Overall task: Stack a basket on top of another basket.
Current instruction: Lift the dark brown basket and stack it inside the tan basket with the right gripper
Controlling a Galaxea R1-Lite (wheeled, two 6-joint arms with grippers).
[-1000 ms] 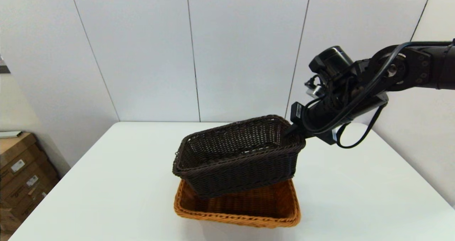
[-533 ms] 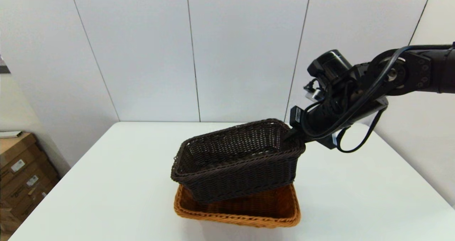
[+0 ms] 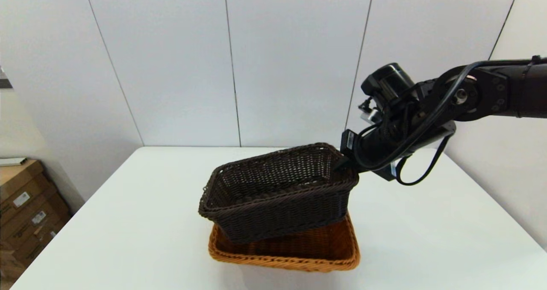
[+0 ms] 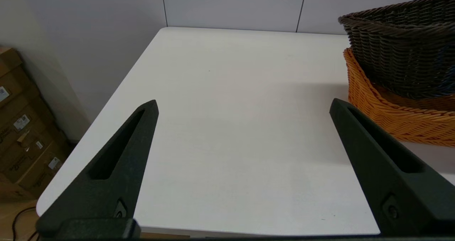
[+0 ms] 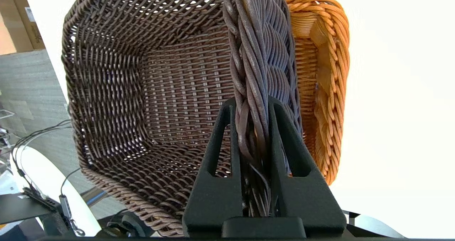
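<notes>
dark brown wicker basket (image 3: 275, 191) is coming in tilted over the orange-tan wicker basket (image 3: 299, 249), its left end now dipped lower and pushed further left than a second ago, while the right end has sunk only a little. right gripper (image 5: 253, 107) has its two fingers pinched on the braided rim at the basket's right end, one finger inside the wall and one outside, clear as day in the right wrist view. the low left corner sits inside the orange-tan basket's rim, by the look of it touching or nearly so, and the right end rides above it. so the stack is well on the way but not settled: my read is the dark basket needs levelling and lowering before the fingers let go, or it may land skewed, overhanging the left edge. left gripper (image 4: 243, 107) sits parked at the near left of the white table (image 3: 141, 221), fingers spread wide, holding nothing, well apart from the baskets.
</notes>
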